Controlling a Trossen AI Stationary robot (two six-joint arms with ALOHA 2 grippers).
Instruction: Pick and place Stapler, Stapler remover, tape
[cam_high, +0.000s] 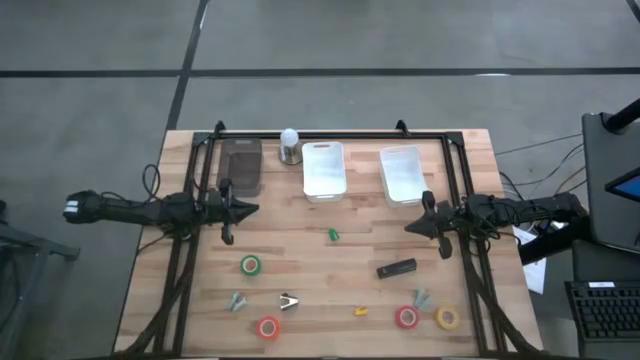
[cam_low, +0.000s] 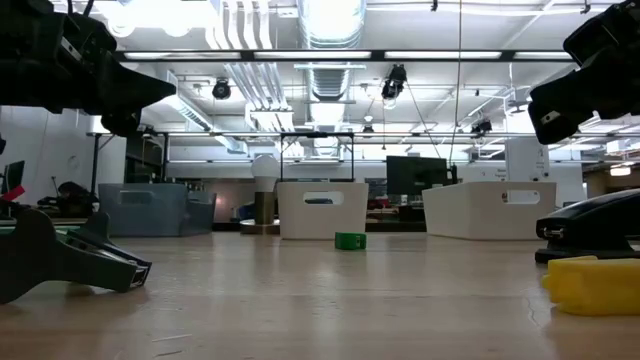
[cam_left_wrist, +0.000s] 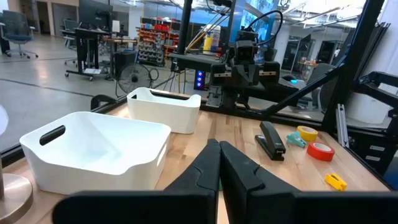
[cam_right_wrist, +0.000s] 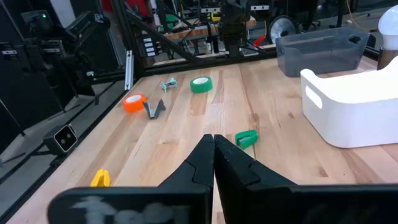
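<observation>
- The bench (cam_high: 330, 270) carries three bins along its far edge: one grey (cam_high: 240, 165), two white (cam_high: 324, 168) (cam_high: 401, 173).
- My left gripper (cam_high: 248, 209) hangs near the left edge, my right gripper (cam_high: 412, 227) near the right; both have fingers pressed together, holding nothing.
- The black stapler (cam_high: 396, 268) lies right of centre.
- Tape near the front edge: green (cam_high: 250, 265), orange (cam_high: 268, 327), red (cam_high: 406, 317), yellow (cam_high: 447, 318).
- A dark stapler remover (cam_high: 289, 301) sits beside the orange roll.

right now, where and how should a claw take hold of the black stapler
Grip the stapler across its narrow width at mid-length, coming straight down from above. It lies flat on the table, long and slim, angled slightly, with bare wood all round it. The right claw is nearer, probably the better pick.
</observation>
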